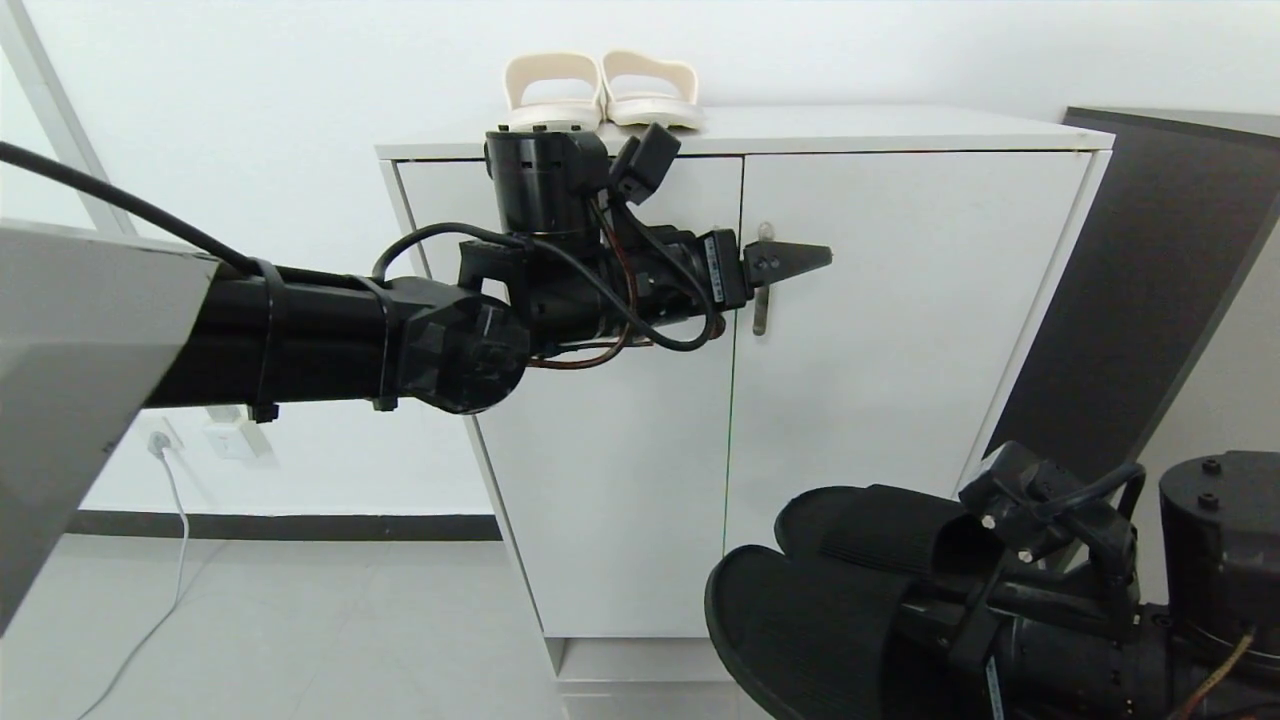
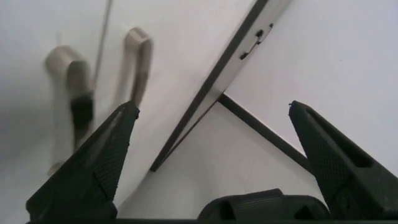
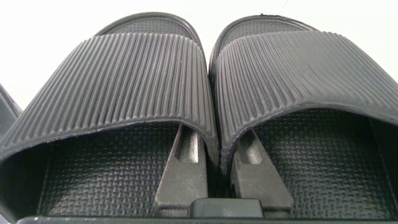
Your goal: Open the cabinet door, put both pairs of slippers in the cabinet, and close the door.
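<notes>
While the left tool [image 2: 211, 107] gapes wide near the handles [image 2: 138, 59], the right tool [image 3: 221, 171] pinches black slippers [image 3: 124, 81].

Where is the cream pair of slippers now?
In the head view, the cream slippers sit side by side atop the white cabinet, above its left door.
</notes>
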Tool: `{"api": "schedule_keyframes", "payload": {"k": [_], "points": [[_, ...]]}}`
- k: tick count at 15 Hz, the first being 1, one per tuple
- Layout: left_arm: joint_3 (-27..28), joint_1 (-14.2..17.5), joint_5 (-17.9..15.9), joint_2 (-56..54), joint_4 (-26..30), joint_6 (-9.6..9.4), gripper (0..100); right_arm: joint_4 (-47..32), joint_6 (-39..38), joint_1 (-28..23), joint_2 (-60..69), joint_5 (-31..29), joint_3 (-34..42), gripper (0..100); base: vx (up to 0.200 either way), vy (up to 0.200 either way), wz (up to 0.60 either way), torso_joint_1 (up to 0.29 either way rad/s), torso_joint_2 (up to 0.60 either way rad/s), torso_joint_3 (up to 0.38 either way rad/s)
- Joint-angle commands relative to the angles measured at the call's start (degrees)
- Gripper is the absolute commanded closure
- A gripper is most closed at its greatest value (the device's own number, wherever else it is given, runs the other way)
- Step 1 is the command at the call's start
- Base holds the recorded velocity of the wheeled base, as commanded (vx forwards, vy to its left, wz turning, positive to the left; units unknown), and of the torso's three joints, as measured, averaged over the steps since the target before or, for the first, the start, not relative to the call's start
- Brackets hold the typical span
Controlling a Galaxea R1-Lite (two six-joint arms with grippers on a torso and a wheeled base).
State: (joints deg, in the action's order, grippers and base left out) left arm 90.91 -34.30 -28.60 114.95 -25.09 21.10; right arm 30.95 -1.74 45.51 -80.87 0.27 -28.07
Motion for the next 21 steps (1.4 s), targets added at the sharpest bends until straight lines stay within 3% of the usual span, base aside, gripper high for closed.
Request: {"api": "schedule_keyframes", "payload": {"k": [1, 7, 15, 16, 21], "points": [[0.7, 0.1, 0.6, 0.1, 0.1, -0.01, 0, 0.0, 0.0, 0.0, -0.3, 0.1, 0.0, 100, 0.0, 0.0, 0.0, 0.0, 0.0, 0.0], [3.6, 0.2, 3.9, 2.7, 2.3, -2.91, 0, 0.0, 0.0, 0.0, -0.3, 0.0, 0.1, 100, 0.0, 0.0, 0.0, 0.0, 0.0, 0.0], [5.3, -0.1, 4.2, 4.9, 2.2, -3.17, 0, 0.0, 0.0, 0.0, -0.3, 0.0, 0.2, 100, 0.0, 0.0, 0.0, 0.0, 0.0, 0.0], [5.2, -0.1, 4.2, 4.9, 2.2, -3.08, 100, 0.0, 0.0, 0.1, -0.3, 0.0, 0.2, 100, 0.0, 0.0, 0.0, 0.0, 0.0, 0.0], [4.7, -0.3, 4.1, 4.4, 2.1, -3.08, 100, 0.0, 0.0, 0.1, -0.2, 0.1, 0.5, 100, 0.0, 0.0, 0.0, 0.0, 0.0, 0.0]]}}
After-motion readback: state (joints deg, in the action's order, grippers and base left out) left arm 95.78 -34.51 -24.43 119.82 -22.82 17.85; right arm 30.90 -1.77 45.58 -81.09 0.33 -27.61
